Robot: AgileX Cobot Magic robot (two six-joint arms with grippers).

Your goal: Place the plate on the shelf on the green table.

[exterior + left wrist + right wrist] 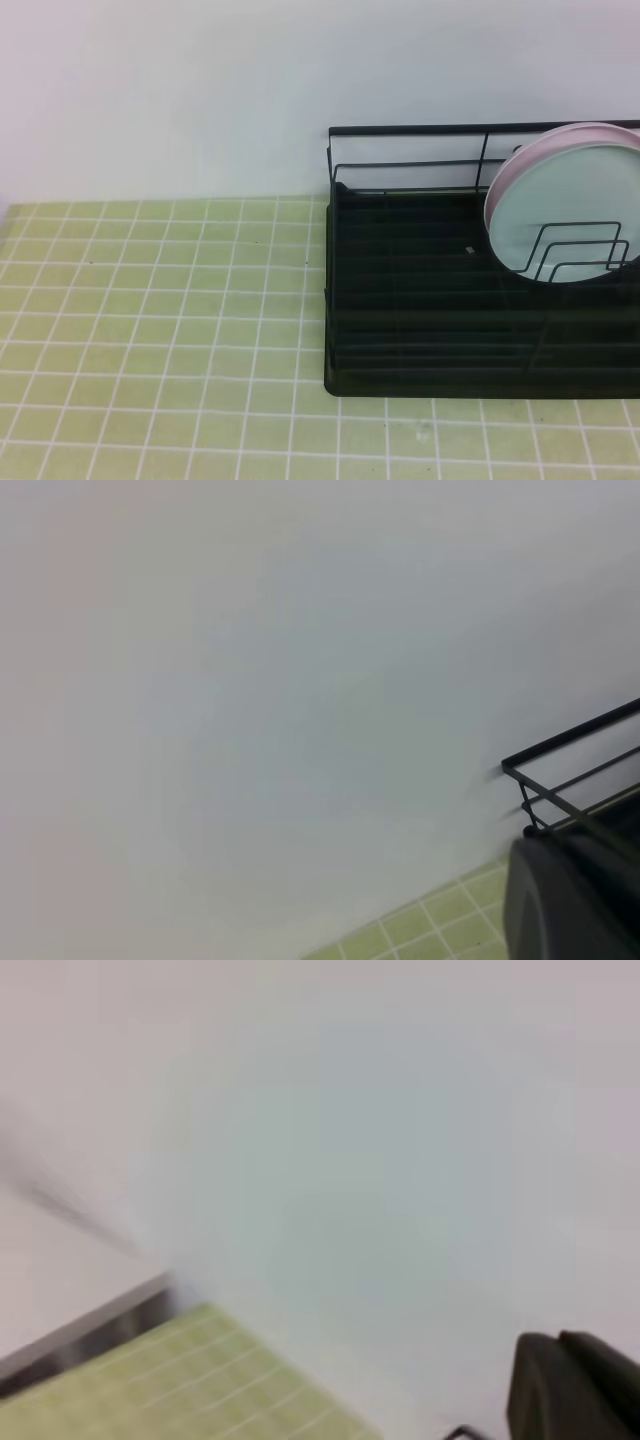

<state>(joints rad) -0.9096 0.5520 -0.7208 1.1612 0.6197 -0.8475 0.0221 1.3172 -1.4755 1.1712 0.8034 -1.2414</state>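
The pale blue-green plate (570, 215) stands upright on its edge in the wire dividers at the right end of the black shelf (420, 300), which sits on the green table (160, 300). Neither gripper appears in the exterior high view. The left wrist view shows only a dark finger (570, 905) at the bottom right, beside a corner of the shelf (570, 770), with nothing held. The right wrist view is blurred. It has a dark finger (575, 1385) at its bottom right, over the white wall and a strip of green table (190, 1380). Both grippers are shut and hold nothing.
A pale pink plate (518, 165) leans just behind the blue-green one, with only its rim showing. A white wall runs behind the table. The shelf's right end is cut off by the frame edge. A grey ledge (90, 1325) borders the tiles in the right wrist view.
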